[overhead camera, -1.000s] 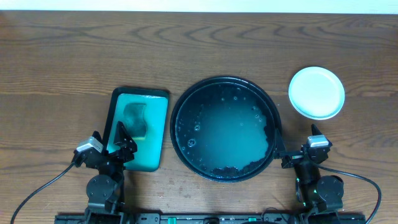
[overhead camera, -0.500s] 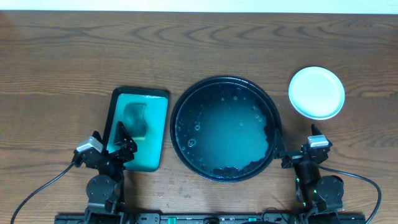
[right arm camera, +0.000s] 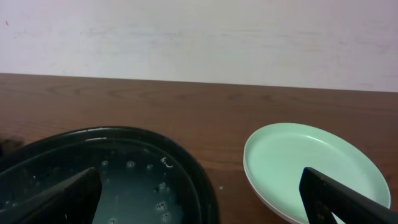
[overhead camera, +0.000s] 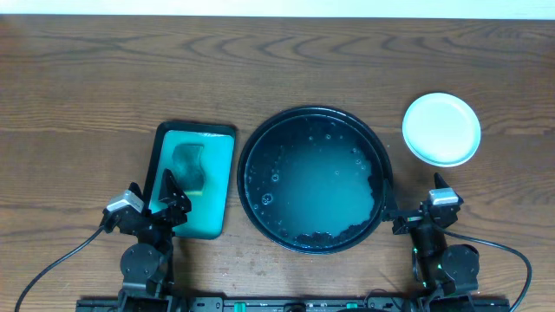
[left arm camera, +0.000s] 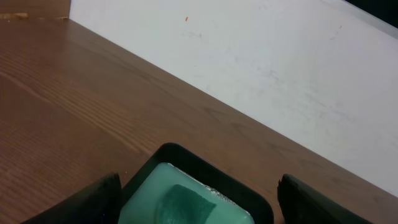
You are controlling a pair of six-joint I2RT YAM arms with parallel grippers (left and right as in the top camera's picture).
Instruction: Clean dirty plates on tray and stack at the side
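The tray sits in the middle of the desk, closer to the near edge than the far one. Its black floor is covered by a pale, cloudy film of liquid, with small bubbles along the far side and darker patches at the near right of the rim. The dirty plates are stacked outside the tray, toward the right edge of the desk and apart from the tray's rim. From overhead the top of the stack looks almost white and free of smears. From the right wrist the top plate reads as pale mint green, with a whiter rim showing just beneath it; how many plates are in the stack cannot be counted. To the left of the tray, just beside it, lies a green sponge tray with a dark rim, and a sponge rests in its far half. Both arms are at the near edge of the desk, one toward each near corner. The left claw is spread wide with nothing between its fingers, and it faces the sponge tray, whose far corner shows between them. The right claw is likewise apart and holds nothing, with one finger over the tray's right side and the other just short of the near edge of the stacked plates.
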